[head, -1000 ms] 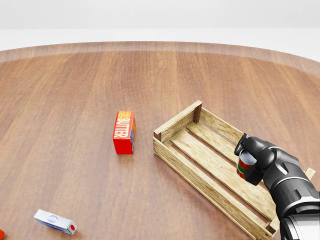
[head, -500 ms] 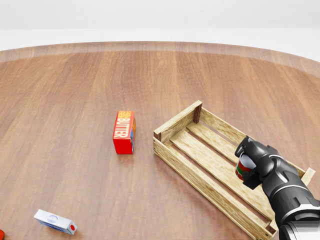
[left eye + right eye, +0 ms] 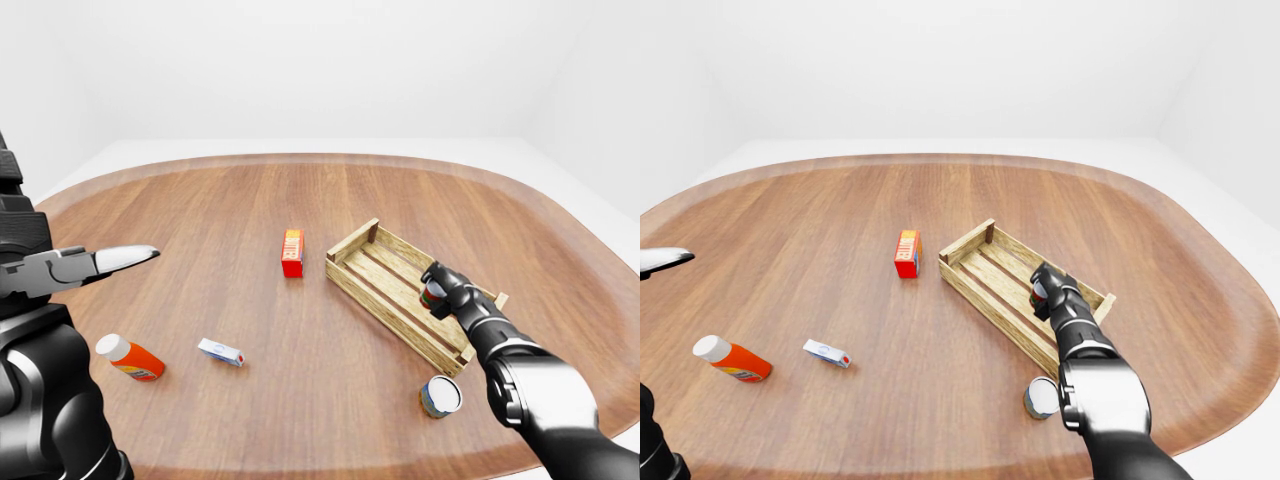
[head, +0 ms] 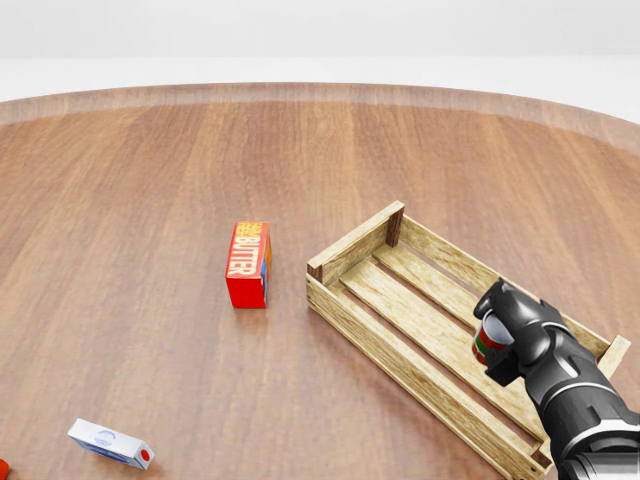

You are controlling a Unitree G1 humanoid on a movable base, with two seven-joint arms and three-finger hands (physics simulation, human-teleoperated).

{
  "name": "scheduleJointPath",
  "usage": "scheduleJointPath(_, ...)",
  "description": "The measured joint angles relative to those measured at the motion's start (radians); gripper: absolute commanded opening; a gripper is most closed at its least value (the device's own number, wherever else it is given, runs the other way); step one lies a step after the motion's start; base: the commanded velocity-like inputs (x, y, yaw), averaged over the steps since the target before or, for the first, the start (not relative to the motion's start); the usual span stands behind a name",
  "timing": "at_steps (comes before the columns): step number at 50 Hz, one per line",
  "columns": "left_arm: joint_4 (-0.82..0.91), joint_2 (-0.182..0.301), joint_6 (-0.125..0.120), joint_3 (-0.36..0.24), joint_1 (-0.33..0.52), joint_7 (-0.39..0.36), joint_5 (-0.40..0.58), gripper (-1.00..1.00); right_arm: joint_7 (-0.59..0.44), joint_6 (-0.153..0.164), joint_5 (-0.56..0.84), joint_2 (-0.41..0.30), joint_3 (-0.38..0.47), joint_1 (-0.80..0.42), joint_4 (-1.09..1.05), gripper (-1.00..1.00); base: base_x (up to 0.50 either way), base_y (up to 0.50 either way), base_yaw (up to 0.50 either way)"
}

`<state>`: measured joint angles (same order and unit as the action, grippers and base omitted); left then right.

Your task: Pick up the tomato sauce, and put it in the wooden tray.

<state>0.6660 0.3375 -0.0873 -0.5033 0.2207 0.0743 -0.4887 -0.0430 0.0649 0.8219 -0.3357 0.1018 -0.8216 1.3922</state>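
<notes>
While gripped, cylindrical tomato sauce, slatted wooden tray.

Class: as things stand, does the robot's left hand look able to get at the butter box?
Probably yes: the left hand hangs open and empty, and only bare table lies between it and the butter box.

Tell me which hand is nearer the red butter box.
Right. The right hand, closed round the small red-and-green tomato sauce can, is over the slatted wooden tray, right of the red butter box. The left hand hangs open, far to its left.
</notes>
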Motion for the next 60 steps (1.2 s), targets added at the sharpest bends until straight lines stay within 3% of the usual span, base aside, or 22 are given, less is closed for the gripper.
scheduleJointPath(23,-0.003,-0.005,0.000,0.004,-0.002,-0.004,0.006,1.00,-0.046,-0.029,-0.049,0.013,0.009,0.020,0.000,-0.98,0.00,0.00,0.00)
scheduleJointPath(60,-0.004,-0.009,0.000,0.008,-0.003,-0.008,0.015,1.00,0.011,-0.005,-0.054,0.000,0.011,0.025,-0.001,-0.98,0.00,0.00,0.00)
